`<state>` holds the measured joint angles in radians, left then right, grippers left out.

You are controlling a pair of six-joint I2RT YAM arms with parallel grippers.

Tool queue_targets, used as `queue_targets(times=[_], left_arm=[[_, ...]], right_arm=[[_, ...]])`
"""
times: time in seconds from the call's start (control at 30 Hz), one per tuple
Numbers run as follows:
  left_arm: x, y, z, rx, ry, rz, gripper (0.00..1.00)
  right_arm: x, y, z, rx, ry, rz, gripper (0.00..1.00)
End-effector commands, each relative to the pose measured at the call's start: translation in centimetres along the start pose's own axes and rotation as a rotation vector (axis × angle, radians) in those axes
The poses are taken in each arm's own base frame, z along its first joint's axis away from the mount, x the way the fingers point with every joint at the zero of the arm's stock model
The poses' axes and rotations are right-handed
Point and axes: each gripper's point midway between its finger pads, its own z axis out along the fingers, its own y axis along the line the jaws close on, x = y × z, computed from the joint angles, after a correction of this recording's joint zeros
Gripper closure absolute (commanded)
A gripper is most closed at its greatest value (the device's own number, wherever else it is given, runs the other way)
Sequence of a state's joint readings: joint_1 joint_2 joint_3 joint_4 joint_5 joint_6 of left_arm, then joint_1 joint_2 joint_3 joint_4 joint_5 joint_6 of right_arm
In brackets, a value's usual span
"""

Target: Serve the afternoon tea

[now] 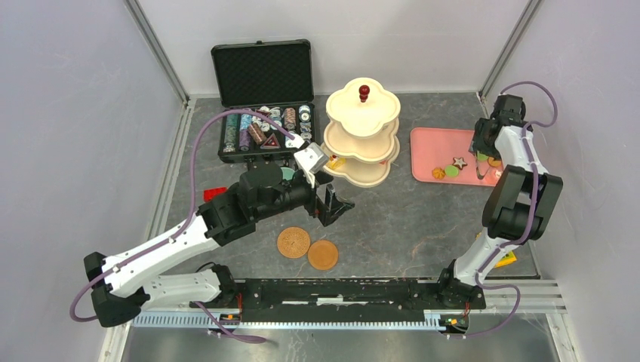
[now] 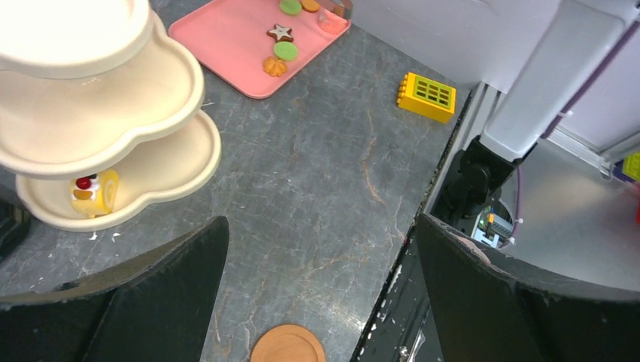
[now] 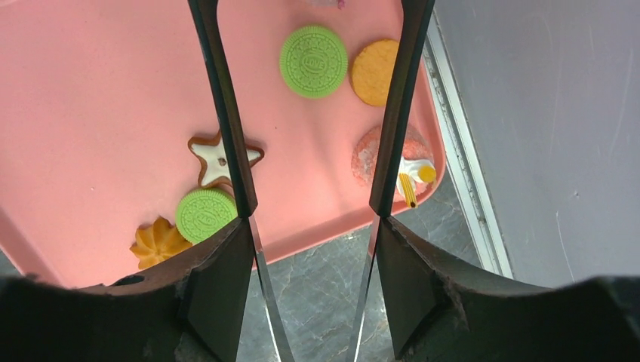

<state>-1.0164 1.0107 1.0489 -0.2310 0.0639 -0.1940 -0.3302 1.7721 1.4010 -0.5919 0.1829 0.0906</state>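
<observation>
The cream three-tier stand point(image 1: 362, 132) with a red knob point(image 1: 364, 92) stands at the back centre. A roll cake point(image 2: 94, 192) lies on its bottom tier. Two brown saucers point(image 1: 293, 242) point(image 1: 323, 255) lie side by side in front of it. My left gripper point(image 1: 336, 205) hovers open between stand and saucers, holding nothing. My right gripper point(image 3: 313, 234) is over the near edge of the pink tray point(image 3: 98, 98), part open, holding metal tongs point(image 3: 226, 113) whose arms stand spread; their tips are out of view. On the tray lie green cookies point(image 3: 313, 50), a star cookie point(image 3: 223, 160) and other pastries.
An open black case of poker chips point(image 1: 264, 121) sits at the back left, with a red toy car point(image 1: 213, 193) near the left arm. A yellow brick point(image 2: 427, 96) lies by the right arm's base. Metal rails edge the table on both sides.
</observation>
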Motion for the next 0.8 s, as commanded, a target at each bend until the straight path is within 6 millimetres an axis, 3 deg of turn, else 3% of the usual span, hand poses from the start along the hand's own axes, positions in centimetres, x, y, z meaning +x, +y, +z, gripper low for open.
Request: queue_targets(times=[0.0,0.47,0.77], left_arm=[[-0.9,0.0,-0.2,-0.04,-0.032,0.064,0.0],[-0.2,0.1,0.2,-0.071,-0.008,0.104,0.0],[-0.1,0.1,0.3,-0.075,-0.003,0.111,0.0]], right_arm=[[-1.3,-0.5,0.6,0.017,0.014,-0.024,0.36],[-1.3,-0.8,3.4,0.011,0.074,-0.037,0.36],[-1.7,-0.5,5.0,-0.002,0.095,-0.036,0.46]])
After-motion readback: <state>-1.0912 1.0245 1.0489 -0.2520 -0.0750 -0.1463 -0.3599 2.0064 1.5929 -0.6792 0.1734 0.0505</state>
